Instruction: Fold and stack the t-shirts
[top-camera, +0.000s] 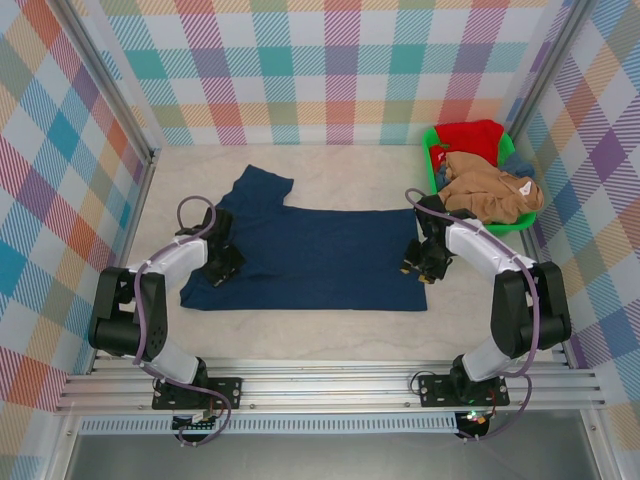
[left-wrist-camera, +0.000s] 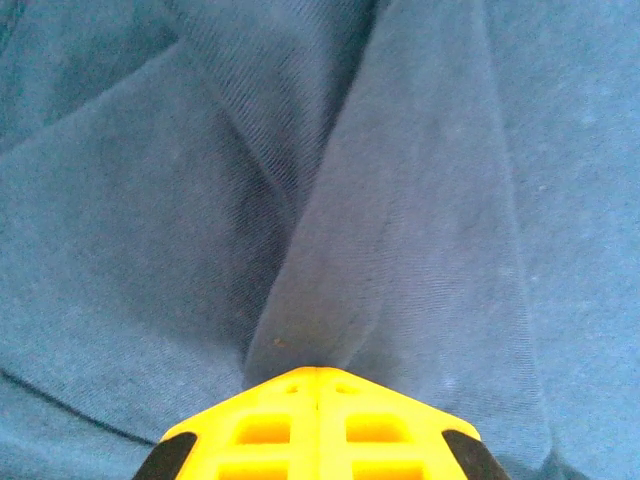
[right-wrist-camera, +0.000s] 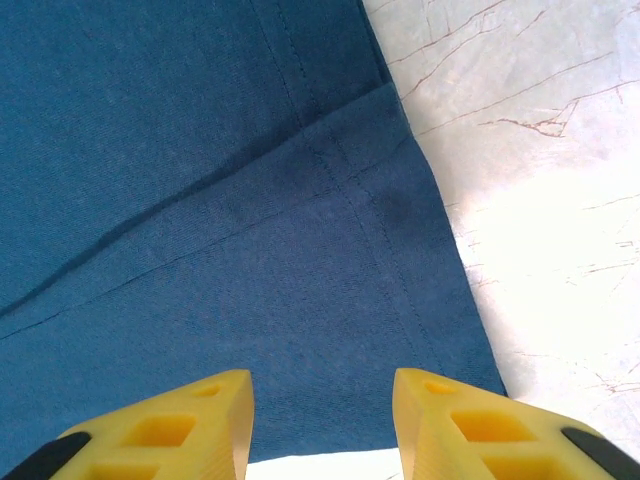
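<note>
The navy t-shirt is matt cloth (table smooth).

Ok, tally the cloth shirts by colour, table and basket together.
Dark navy cloth t-shirt, spread flat: 1
Red cloth shirt in the bright green plastic basket: 1
Tan-brown cloth shirt, same basket: 1
Blue cloth, barely showing there: 1
Total: 4

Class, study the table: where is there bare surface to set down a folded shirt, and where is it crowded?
Bare table runs between the navy shirt and the back wall, and a strip between its near edge and the rail. Crowded: the green basket far right, and the left hand and right hand at the shirt's sides.
</note>
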